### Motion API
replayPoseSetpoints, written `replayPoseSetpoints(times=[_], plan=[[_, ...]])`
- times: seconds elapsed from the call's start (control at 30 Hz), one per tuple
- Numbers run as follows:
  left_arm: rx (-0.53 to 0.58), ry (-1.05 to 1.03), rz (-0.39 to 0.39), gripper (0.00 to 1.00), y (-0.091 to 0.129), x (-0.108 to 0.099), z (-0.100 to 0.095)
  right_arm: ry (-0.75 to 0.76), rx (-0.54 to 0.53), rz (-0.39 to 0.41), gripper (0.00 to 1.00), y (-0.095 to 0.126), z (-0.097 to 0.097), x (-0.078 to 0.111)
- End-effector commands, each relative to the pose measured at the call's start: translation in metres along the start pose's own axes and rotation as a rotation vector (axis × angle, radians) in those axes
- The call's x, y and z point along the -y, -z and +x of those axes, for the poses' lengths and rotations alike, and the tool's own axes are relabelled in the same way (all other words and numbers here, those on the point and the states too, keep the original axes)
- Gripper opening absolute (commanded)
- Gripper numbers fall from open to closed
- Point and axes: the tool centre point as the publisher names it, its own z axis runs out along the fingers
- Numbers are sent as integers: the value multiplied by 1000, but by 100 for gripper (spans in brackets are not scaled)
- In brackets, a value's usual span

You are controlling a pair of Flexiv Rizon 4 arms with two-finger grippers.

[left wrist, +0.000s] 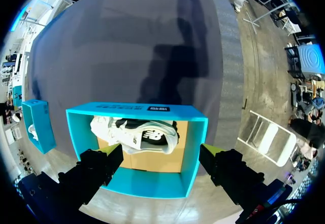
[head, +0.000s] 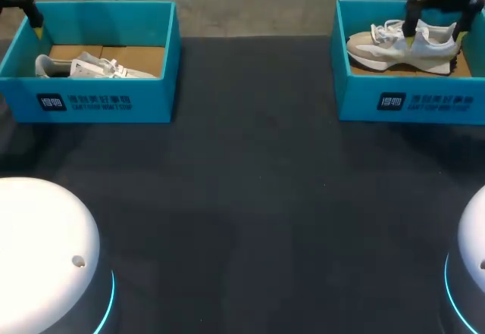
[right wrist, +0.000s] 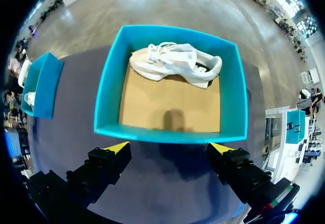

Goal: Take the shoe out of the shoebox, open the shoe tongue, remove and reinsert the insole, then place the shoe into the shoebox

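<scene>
Two teal shoeboxes stand at the far side of the dark table. The left shoebox [head: 151, 101] [left wrist: 147, 184] holds a white shoe [head: 91, 67] [left wrist: 139, 135] lying on its side. In the right shoebox [head: 356, 99] [right wrist: 107, 82] a white and beige shoe [head: 402, 45] [right wrist: 175, 63] stands upright against one wall. My left gripper [left wrist: 161, 153] hangs open above its box, one yellow fingertip [head: 35, 22] showing at the box's far left corner. High over the right box my right gripper [head: 435, 39] [right wrist: 170, 148] is open, the shoe ahead of its fingers. Neither gripper touches anything.
The bare table top [head: 250, 198] stretches between the boxes and my arm bases [head: 38, 251]. Brown cardboard floor [right wrist: 167, 107] shows in the right box beside the shoe. Each wrist view also shows the other box [left wrist: 38, 125] [right wrist: 43, 84] off to one side.
</scene>
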Motion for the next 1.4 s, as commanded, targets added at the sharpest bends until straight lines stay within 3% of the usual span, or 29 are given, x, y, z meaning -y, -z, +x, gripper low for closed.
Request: replayPoseSetpoints(times=[0.03, 0.27, 0.77, 1.1, 1.4], plan=[[-2, 0, -2, 100, 0, 1, 0, -10, 16, 22, 100, -5, -8, -16], [-2, 0, -2, 100, 0, 1, 0, 50, 8, 30, 100, -7, -22, -32], [-2, 0, -2, 100, 0, 1, 0, 31, 37, 25, 100, -12, -26, -32], [-2, 0, -2, 100, 0, 1, 0, -9, 166, -20, 100, -31, -42, -67], [-2, 0, -2, 100, 0, 1, 0, -39, 182, -11, 100, -55, -59, -86]])
